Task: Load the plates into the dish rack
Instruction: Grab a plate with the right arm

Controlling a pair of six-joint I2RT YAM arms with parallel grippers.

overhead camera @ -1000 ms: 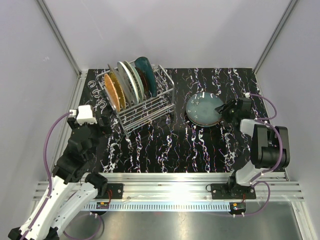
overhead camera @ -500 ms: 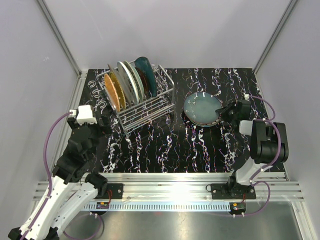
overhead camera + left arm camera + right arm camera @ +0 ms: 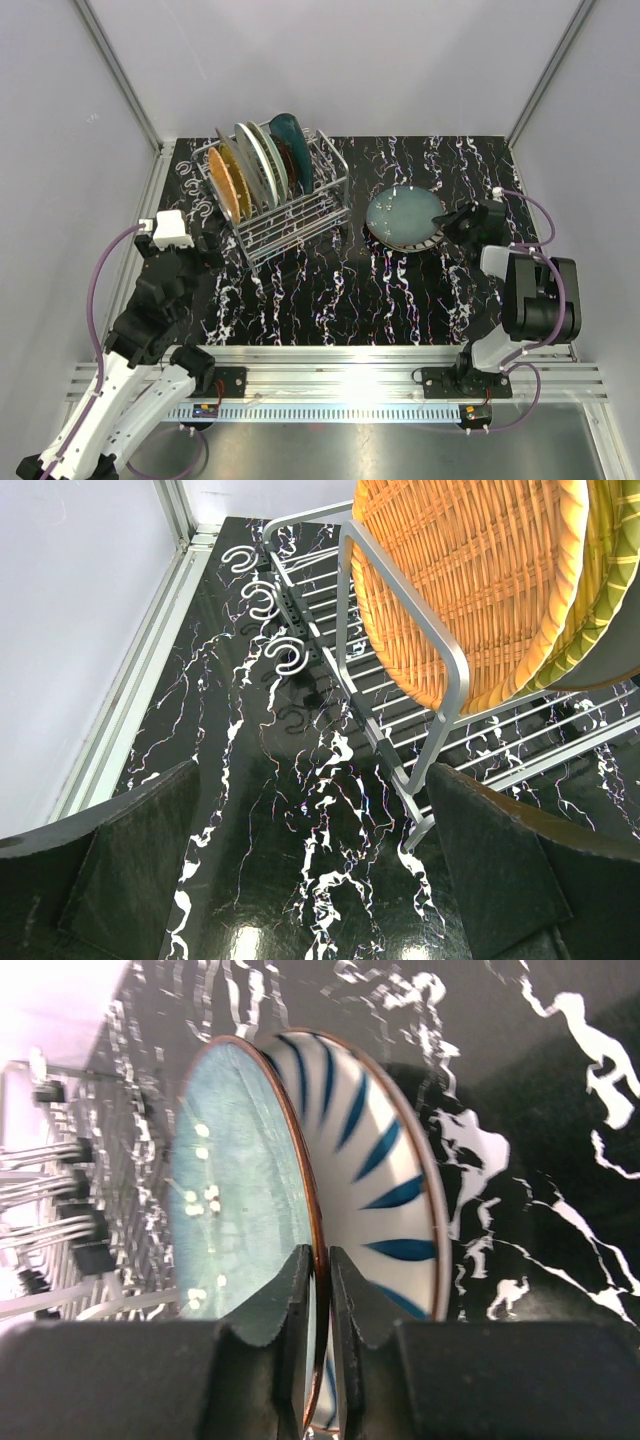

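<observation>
Black marbled table [image 3: 330, 290] fills the floor of the cell, with pale walls on three sides. On its far left part stands the wire rack [image 3: 332, 186], set at a slant. Several plates stand on edge in its slots, packed close and leaning left. The orange one [image 3: 225, 185] is at the left end and the dark teal one [image 3: 292, 135] at the right end; the ones between overlap too much to tell apart from above. The left wrist view shows the orange plate's [image 3: 470, 580] woven face just behind the rack's end rail [image 3: 440, 670], with a yellow-green edge [image 3: 600, 590] right behind it.

Two plates are out of the rack, one over the other, on the right side of the table, well apart from the rack's right end. The upper one is pale blue-green and the lower one white with dark blue stripes (a thin brown line runs round the rim). The upper one sits tipped, with some of the striped plate showing at its near edge. Whether its left edge touches the table I cannot tell.

The right gripper [image 3: 447, 222] reaches in from the right and has the upper plate by its right edge. In the right wrist view the two fingers [image 3: 320, 1270] are pinched on the rim [image 3: 310, 1160], one on each face.

The left gripper [image 3: 310, 880] hangs high just near of the rack's left end, its jaws spread wide with only table between them.
</observation>
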